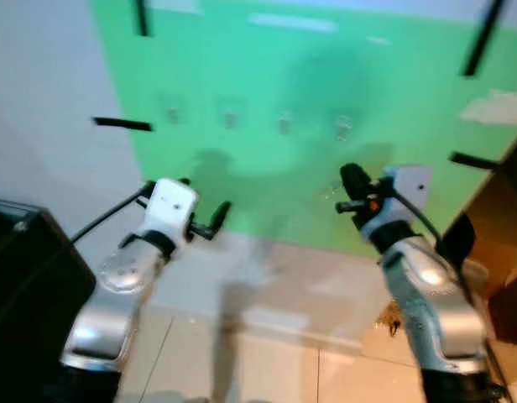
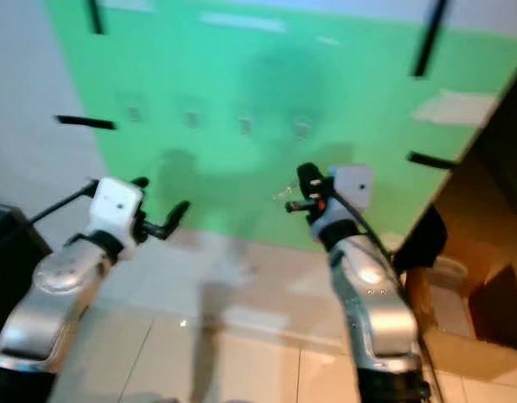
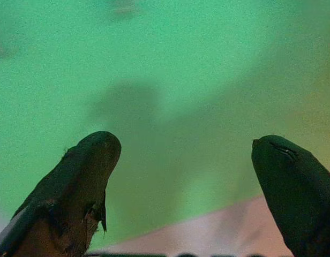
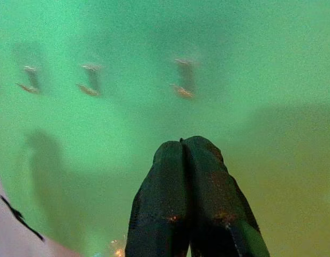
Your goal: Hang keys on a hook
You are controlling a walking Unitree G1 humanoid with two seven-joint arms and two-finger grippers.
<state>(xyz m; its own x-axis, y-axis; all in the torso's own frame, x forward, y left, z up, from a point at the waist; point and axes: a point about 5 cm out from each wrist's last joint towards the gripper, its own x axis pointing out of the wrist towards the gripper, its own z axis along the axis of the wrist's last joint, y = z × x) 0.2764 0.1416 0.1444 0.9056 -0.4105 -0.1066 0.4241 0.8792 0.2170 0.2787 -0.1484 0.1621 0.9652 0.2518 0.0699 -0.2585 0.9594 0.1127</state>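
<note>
Both arms are raised toward the green board [image 1: 267,75]. Left gripper [image 3: 186,155] is spread wide; right gripper [image 4: 187,147] is pinched shut just below the hooks [image 4: 184,80]. Keys can't be made out clearly.

Bright overhead glare across the top of the green wall [image 1: 326,75], soft motion blur throughout. Faint arm shadows on the wall; grainy, dim, green-tinted wrist views
</note>
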